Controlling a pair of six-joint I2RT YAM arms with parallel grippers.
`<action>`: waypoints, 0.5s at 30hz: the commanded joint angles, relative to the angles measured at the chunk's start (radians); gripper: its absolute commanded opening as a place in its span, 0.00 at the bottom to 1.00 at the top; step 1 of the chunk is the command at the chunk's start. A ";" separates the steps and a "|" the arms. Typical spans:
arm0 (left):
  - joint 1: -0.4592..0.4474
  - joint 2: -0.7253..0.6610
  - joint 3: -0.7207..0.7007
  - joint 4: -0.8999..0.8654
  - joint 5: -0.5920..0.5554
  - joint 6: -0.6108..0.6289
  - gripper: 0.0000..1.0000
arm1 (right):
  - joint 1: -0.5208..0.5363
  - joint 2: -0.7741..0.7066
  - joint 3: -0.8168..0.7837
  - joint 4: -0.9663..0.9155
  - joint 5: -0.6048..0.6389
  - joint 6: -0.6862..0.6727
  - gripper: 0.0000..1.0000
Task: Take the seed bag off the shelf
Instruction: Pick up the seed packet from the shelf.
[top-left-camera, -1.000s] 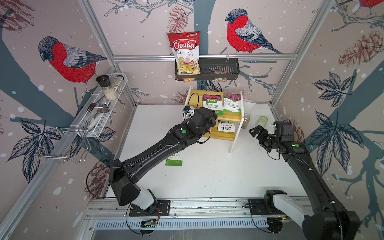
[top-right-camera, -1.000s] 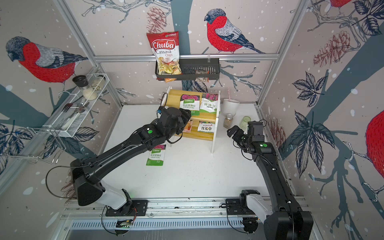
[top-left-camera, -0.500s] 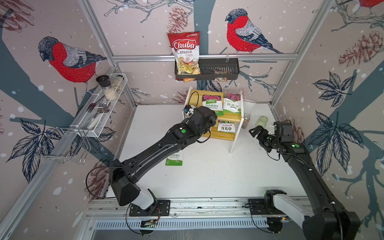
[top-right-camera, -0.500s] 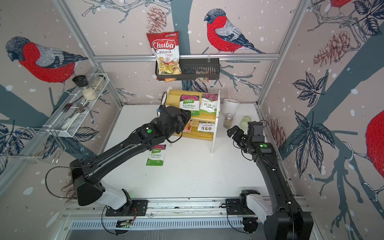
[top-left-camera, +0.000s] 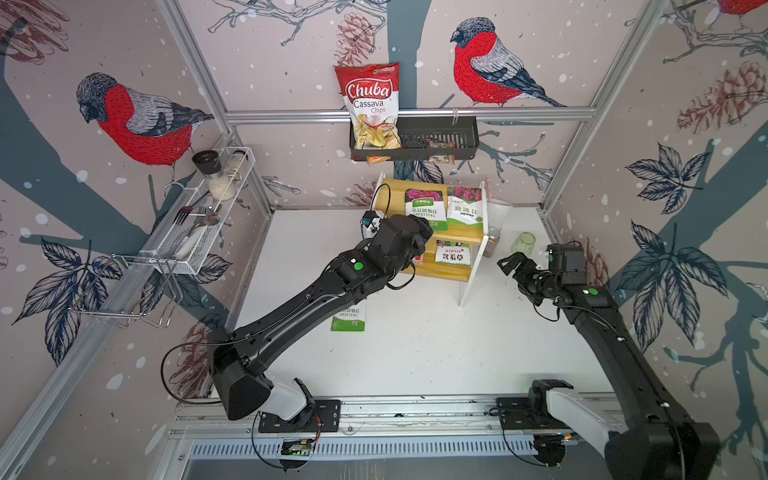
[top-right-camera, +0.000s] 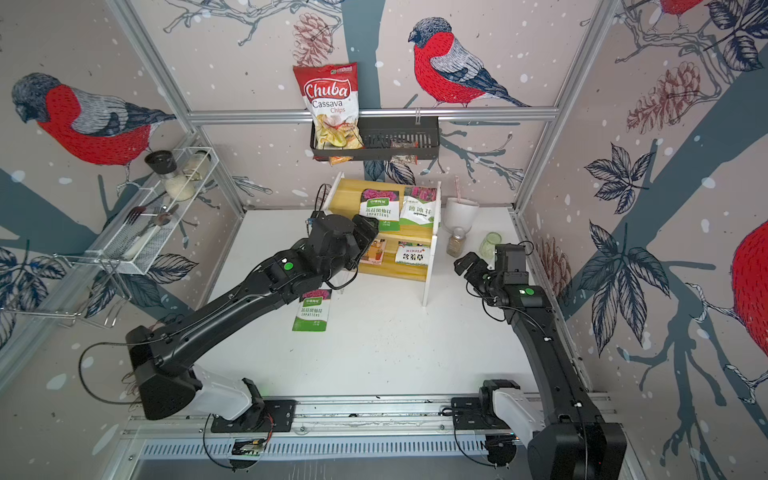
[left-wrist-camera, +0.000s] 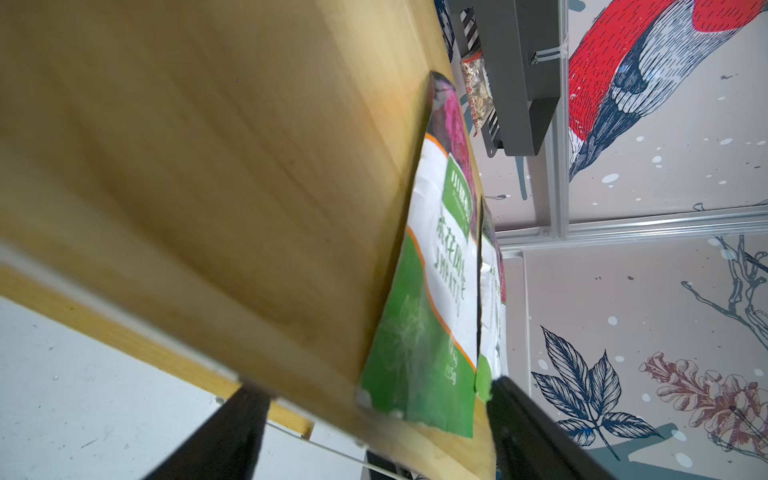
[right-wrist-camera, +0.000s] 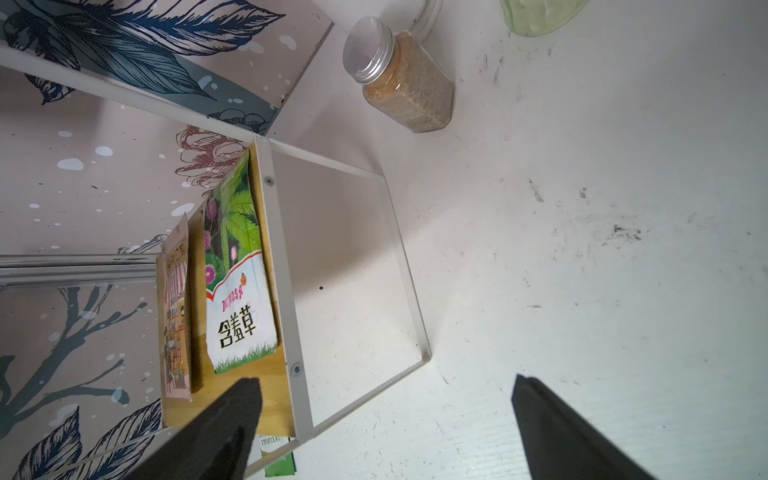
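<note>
Bright even light, soft shadows, wide-angle bending at edges, near surfaces blurred

Four views for me: an overhead stereo pair plus one camera per wrist.
Both top views look down from high at the front toward the back wall (top-left-camera: 291, 166), sharing the whole table (top-left-camera: 415, 353) and the shelf (top-left-camera: 440, 272). My left wrist camera sits very close along the shelf's wood. My right wrist camera looks from nearby at its white side and the table.

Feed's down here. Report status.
Left gripper open, straddling corner of seed bag on top shelf. Right gripper open, beside shelf. Another bag right beside it.
</note>
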 joint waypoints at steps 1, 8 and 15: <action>0.001 0.007 0.019 0.048 -0.046 0.022 0.95 | 0.002 -0.001 -0.005 0.022 -0.005 0.007 1.00; 0.007 0.050 -0.006 0.090 -0.044 -0.053 0.95 | 0.004 -0.001 -0.009 0.026 -0.004 0.009 1.00; 0.030 0.078 0.007 0.071 -0.061 -0.059 0.96 | 0.003 -0.011 -0.017 0.021 -0.004 0.010 1.00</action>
